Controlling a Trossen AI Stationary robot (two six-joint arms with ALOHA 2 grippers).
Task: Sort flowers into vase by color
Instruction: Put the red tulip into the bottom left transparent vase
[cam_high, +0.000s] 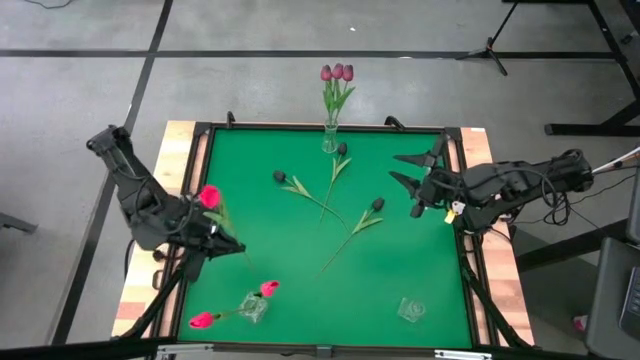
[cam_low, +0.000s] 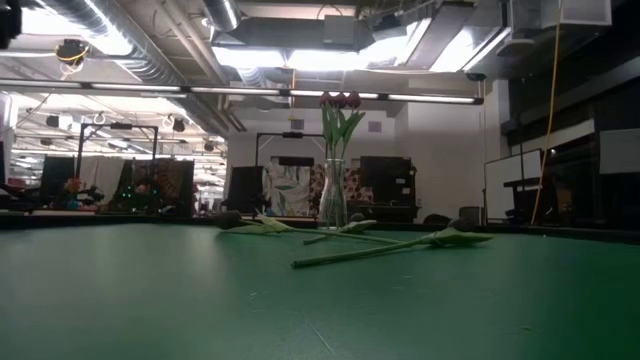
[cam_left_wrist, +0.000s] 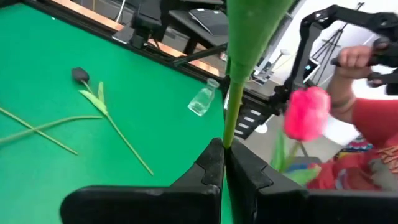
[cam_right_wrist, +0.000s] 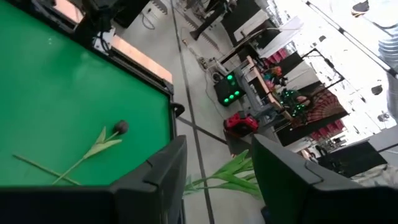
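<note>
My left gripper (cam_high: 225, 243) hovers over the table's left side, shut on a pink-red tulip (cam_high: 208, 196). A glass vase (cam_high: 252, 306) near the near edge holds two more pink-red tulips (cam_high: 268, 288). A tall vase (cam_high: 330, 140) at the far edge carries three mauve tulips (cam_high: 337, 73), also seen in the low view (cam_low: 340, 100). Three near-black tulips (cam_high: 377, 204) lie flat mid-table, their stems crossing. My right gripper (cam_high: 408, 168) waits open above the right side, holding nothing. An empty vase (cam_high: 411, 309) stands near right. My left gripper pinches the pink-red tulip's green stem (cam_left_wrist: 227, 130) between its two fingers (cam_left_wrist: 211, 165), which lie across the stem. The flower is lifted clear of the table. Its head (cam_left_wrist: 306, 112) and a broad leaf (cam_left_wrist: 249, 37) are back from the fingertips, beside the gripper.
The green mat (cam_high: 300, 260) is framed by a raised black rim and wooden borders. In the left wrist view a small glass vase (cam_left_wrist: 203, 99) stands near the mat's edge, and a person's hand (cam_left_wrist: 354, 59) shows beyond the table. The low view shows no gripper.
</note>
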